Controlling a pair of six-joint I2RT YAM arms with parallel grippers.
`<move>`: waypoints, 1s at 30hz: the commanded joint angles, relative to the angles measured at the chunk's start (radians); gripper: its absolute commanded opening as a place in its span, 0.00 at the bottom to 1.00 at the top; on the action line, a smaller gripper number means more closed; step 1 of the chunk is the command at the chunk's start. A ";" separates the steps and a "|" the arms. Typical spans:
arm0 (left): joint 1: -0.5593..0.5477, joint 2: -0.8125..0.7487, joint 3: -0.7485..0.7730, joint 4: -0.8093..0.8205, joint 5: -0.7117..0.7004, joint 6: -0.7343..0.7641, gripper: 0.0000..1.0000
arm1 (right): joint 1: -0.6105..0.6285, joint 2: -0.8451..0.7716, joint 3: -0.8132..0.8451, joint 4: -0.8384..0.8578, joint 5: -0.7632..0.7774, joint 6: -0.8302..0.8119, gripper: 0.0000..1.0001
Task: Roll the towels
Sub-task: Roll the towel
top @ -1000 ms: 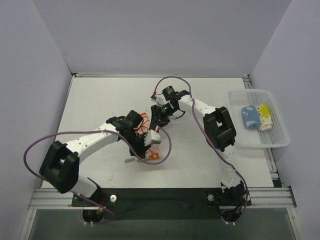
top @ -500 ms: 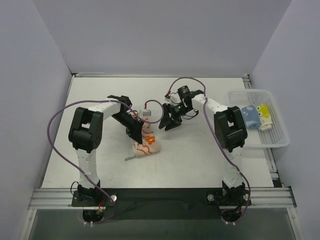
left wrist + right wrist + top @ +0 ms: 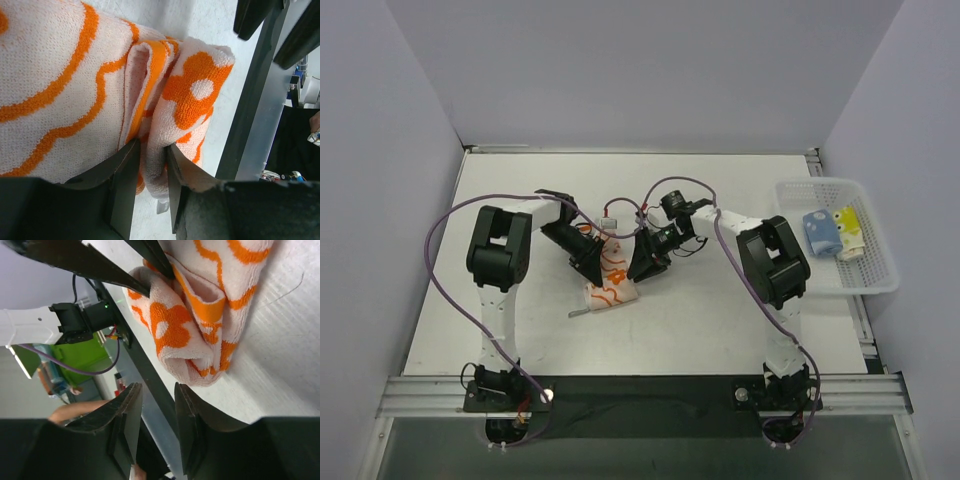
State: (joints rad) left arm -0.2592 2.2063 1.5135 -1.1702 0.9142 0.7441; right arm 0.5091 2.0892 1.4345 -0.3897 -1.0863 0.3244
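Note:
The white towel [image 3: 611, 283] with orange stripes and flowers lies partly rolled on the table's middle. My left gripper [image 3: 590, 258] is at its left side, shut on a fold of the towel [image 3: 155, 125] at the rolled end. My right gripper [image 3: 648, 262] is at the towel's right side, open and empty, its jaws [image 3: 157, 400] just off the rolled end [image 3: 185, 335] without touching it. A light blue towel [image 3: 818, 233] and a yellow towel [image 3: 847, 228] lie in the basket at the right.
A white mesh basket [image 3: 880, 285] stands at the table's right edge. Purple cables loop from both arms over the table. A small grey tag [image 3: 578, 314] lies by the towel's near left corner.
My right gripper has moved left and nearer, up to the towel's right side. My left gripper stays on the towel's left side, holding the fold.

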 commanded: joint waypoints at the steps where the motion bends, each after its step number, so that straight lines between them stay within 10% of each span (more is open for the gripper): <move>1: 0.009 0.012 0.033 0.009 0.012 0.020 0.40 | -0.001 -0.066 -0.074 0.150 -0.073 0.163 0.32; 16: 0.021 -0.135 -0.035 0.133 -0.093 -0.055 0.62 | 0.040 0.061 -0.174 0.316 0.046 0.469 0.23; 30: -0.032 -0.719 -0.368 0.411 -0.385 -0.002 0.72 | 0.022 0.126 -0.111 0.295 0.048 0.502 0.17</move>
State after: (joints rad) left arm -0.2481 1.6115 1.2579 -0.8551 0.6167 0.6743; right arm 0.5415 2.1742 1.2949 -0.0425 -1.0515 0.7864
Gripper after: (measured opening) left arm 0.710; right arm 0.170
